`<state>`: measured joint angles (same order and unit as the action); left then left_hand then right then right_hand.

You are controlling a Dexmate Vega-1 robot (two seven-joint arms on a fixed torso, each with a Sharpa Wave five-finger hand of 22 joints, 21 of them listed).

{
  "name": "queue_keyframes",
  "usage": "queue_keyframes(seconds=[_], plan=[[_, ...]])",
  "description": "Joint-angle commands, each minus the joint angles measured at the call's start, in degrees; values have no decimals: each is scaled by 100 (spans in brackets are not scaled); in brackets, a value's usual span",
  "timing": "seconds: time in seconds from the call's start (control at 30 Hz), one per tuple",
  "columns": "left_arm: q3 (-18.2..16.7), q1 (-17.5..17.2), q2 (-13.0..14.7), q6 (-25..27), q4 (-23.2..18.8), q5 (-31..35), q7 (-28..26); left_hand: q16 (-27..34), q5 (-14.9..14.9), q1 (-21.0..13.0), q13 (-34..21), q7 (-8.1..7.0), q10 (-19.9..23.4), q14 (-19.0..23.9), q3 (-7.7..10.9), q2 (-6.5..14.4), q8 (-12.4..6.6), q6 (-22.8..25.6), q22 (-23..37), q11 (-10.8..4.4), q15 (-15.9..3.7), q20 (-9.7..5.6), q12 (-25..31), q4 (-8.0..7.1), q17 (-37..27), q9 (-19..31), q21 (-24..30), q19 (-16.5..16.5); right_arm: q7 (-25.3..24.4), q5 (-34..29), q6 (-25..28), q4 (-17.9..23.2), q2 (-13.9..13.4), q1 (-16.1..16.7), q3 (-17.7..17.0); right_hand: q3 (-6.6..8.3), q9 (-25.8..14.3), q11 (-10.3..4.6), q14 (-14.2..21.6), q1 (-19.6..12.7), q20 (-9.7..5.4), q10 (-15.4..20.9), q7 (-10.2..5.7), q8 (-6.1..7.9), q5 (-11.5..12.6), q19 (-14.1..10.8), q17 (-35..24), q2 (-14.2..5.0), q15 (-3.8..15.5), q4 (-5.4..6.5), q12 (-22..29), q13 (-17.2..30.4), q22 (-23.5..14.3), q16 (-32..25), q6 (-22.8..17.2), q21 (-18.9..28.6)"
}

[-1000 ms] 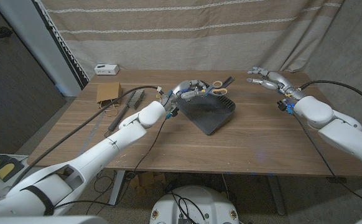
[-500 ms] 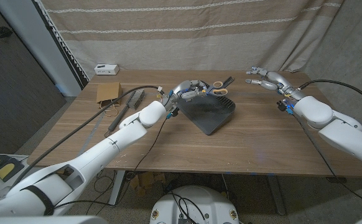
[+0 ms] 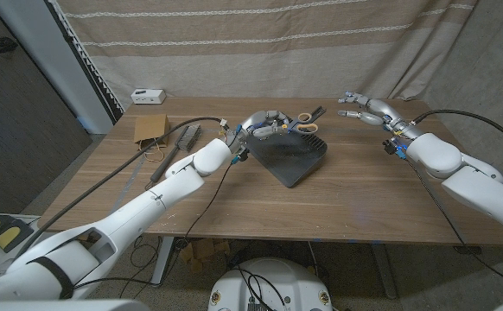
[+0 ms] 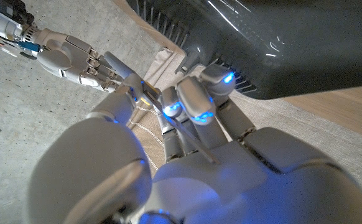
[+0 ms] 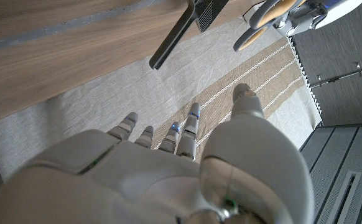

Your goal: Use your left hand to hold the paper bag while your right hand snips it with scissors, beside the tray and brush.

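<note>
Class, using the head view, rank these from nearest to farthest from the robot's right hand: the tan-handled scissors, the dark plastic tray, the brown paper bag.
Measured from the right hand:
1. Tan-handled scissors, in the left hand.
2. Dark plastic tray, mid-table.
3. Brown paper bag, at the table's far left corner.

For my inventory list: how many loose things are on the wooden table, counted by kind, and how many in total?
Paper bag: 1
Brush: 1
Tray: 1
Scissors: 0
Small white box: 1
Total: 4
</note>
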<state>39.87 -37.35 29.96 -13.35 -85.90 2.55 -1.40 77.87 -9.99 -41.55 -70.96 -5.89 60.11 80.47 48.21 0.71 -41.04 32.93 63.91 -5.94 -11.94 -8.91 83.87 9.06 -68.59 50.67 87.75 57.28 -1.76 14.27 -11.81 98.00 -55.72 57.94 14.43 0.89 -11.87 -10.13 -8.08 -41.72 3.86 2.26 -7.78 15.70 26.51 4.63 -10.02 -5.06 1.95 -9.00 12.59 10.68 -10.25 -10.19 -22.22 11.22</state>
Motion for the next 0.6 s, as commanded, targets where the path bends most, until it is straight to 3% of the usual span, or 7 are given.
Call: queue_keyframes(seconds=[0.03,0.6], plan=[[13,28,-9,-27,37,-33,144,2,-23,811,-12,-156,579,6,739,906,-805,799,36,-564,10,-327,628,-693,-18,61,37,23,10,-115,10,153,-75,44,-19,-2,-35,15,-89,-71,93,-35,-22,28,39,48,-13,13,451,20,-2,10,-16,0,-23,-23],[46,75,-18,86,43,40,146,1,-25,807,-12,-139,587,-1,749,907,-803,798,44,-562,11,-329,627,-685,-17,12,55,40,-110,-351,154,420,-162,153,-86,-8,-89,111,-111,-130,63,-17,-33,92,86,114,-15,-16,436,52,4,13,-15,-14,-173,-26]])
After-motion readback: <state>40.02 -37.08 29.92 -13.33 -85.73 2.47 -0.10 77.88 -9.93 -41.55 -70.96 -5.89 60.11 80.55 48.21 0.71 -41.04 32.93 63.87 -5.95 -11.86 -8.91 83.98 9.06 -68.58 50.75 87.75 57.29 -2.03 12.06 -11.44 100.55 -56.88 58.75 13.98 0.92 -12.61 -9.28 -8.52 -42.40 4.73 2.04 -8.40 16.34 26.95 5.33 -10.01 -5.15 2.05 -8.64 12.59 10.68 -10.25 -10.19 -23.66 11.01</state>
